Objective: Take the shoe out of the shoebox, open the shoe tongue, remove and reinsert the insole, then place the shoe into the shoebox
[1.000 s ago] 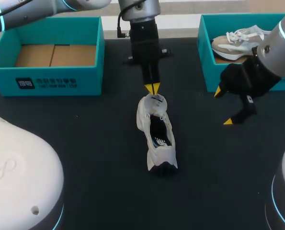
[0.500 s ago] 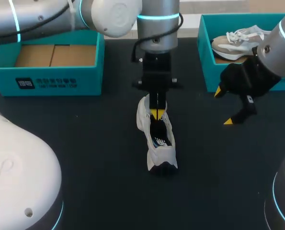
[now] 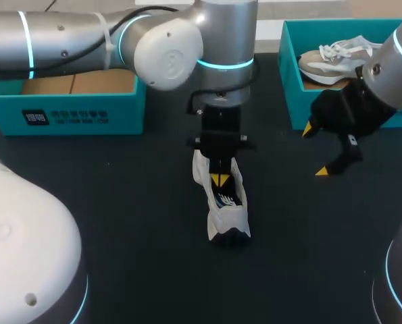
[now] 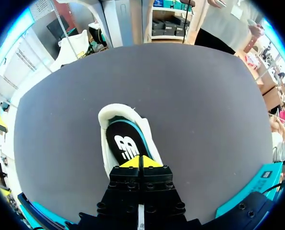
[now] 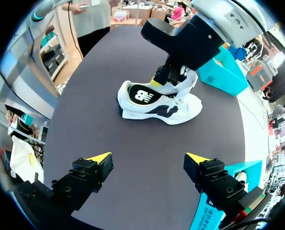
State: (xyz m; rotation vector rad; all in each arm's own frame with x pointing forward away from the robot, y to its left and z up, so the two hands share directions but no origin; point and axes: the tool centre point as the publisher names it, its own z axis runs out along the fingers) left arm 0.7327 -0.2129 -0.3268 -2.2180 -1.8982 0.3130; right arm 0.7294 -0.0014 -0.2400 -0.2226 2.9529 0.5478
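On the black table (image 3: 119,202) stands the white sneaker (image 3: 226,206), my left gripper (image 3: 219,179) pointing straight down into its opening, tips pressed together, my right gripper (image 3: 314,150) hanging wide-spread beside the teal shoebox (image 3: 288,81).

The shoe (image 3: 224,196) lies alone in the middle of the table (image 3: 119,223). Its opening is blocked from above by the left tool (image 3: 219,179), whose fingers are pressed together and dip into the mouth over the insole (image 4: 125,146). The left arm (image 3: 86,37) passes over the left box (image 3: 65,115). Bare table shows on both sides of the shoe and past its near end. The right tool (image 3: 314,150), fingers wide apart, hangs beside the right box (image 3: 292,94), well apart from the shoe; a second shoe (image 3: 336,57) lies in that box.
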